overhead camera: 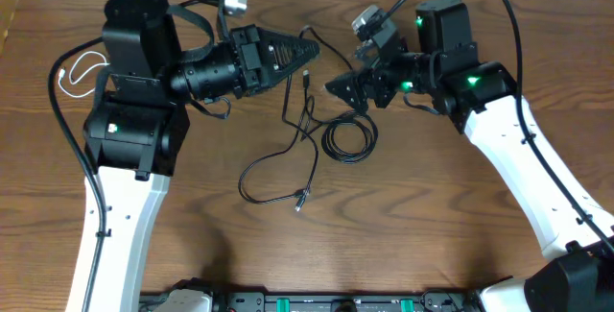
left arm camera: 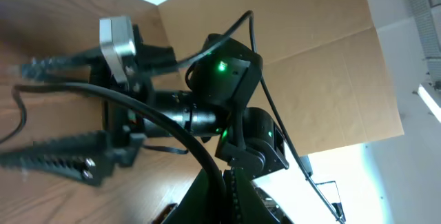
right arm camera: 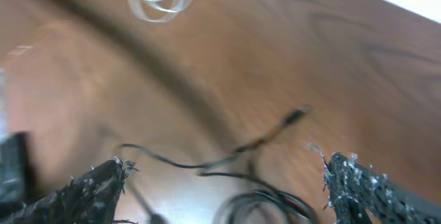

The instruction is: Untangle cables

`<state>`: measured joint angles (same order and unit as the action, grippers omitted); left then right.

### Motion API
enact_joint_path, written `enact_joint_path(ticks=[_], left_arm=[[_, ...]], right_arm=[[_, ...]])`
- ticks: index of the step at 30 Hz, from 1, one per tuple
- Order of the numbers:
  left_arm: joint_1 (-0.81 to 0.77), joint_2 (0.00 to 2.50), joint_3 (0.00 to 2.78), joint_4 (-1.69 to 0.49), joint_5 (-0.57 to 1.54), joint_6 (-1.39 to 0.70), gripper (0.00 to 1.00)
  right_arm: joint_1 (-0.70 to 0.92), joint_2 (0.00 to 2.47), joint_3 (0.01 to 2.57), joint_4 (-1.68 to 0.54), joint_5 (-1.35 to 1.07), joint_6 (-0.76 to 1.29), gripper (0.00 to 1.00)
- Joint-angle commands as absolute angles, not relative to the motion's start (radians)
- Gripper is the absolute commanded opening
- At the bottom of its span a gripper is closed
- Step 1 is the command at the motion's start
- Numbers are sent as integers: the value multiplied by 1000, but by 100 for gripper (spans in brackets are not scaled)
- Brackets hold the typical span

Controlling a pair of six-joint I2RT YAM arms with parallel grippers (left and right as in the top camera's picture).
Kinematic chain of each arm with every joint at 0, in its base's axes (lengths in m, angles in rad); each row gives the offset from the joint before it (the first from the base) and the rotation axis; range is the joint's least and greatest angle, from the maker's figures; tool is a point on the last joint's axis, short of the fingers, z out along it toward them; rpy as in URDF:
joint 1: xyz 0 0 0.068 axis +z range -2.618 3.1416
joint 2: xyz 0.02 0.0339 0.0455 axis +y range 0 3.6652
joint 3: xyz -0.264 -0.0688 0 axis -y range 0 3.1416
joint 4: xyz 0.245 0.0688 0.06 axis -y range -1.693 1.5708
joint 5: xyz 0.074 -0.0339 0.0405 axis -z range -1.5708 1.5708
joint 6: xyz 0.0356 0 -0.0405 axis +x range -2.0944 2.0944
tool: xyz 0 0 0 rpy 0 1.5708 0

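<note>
Left fingers (overhead camera: pixel 288 58) pressed together, pointing toward the middle of the surface (overhead camera: pixel 432 226). A black cable runs right past their tips; can't tell if it's pinched. Right fingers (right arm camera: pixel 362 186) spread wide, hovering just over the black cables (overhead camera: pixel 305 134). These lie mid-surface, crossed over each other, with one wound into a small coil (overhead camera: pixel 347 141) below the right fingers. White cable (overhead camera: pixel 82 67) sits curled at the far left beside the left arm, well apart.
</note>
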<state>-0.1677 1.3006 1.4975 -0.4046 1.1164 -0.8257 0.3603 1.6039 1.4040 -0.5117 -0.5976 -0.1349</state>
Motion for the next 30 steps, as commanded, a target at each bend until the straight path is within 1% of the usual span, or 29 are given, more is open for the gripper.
enact_joint_path(ticks=[1,3,7,10,12,19,20,21,24,27,28,30], left_arm=[[-170,1291,1505,-403,1119,-859,8],[-170,1290,1505,-403,1119,-859,7],[-170,1288,1505,-403,1118,-859,7],[-170,1288,1505,-403,1118,-859,8],[-170,1288,1505,-403,1119,-862,7],[-170,1288,1505,-403,1118,-896,7],[-170,1288,1505,-403,1118,-896,8],[-170,1288,1505,-403,1118,-896,7],[-170,1288,1505,-403,1118,-896,7],[-170,1288,1505,-403,1118,-895,8],[-170,1288,1505,-403,1118,-894,7],[-170,1288,1505,-403,1114,-867,8]], right_arm=[[358,1606,1406,-512,-405,-128,92],[358,1607,1406,-512,-408,-128,95],[361,1607,1405,-510,-468,-137,92],[363,1610,1406,-509,-525,-135,76],[373,1616,1405,-509,-534,-127,69],[411,1637,1405,-504,-558,-127,63],[416,1639,1405,-504,-560,-127,61],[420,1640,1405,-504,-559,-128,56],[422,1641,1405,-503,-548,-128,36],[417,1640,1405,-489,-545,-107,6],[415,1640,1406,-484,-541,-89,1],[411,1638,1406,-473,-542,-60,1]])
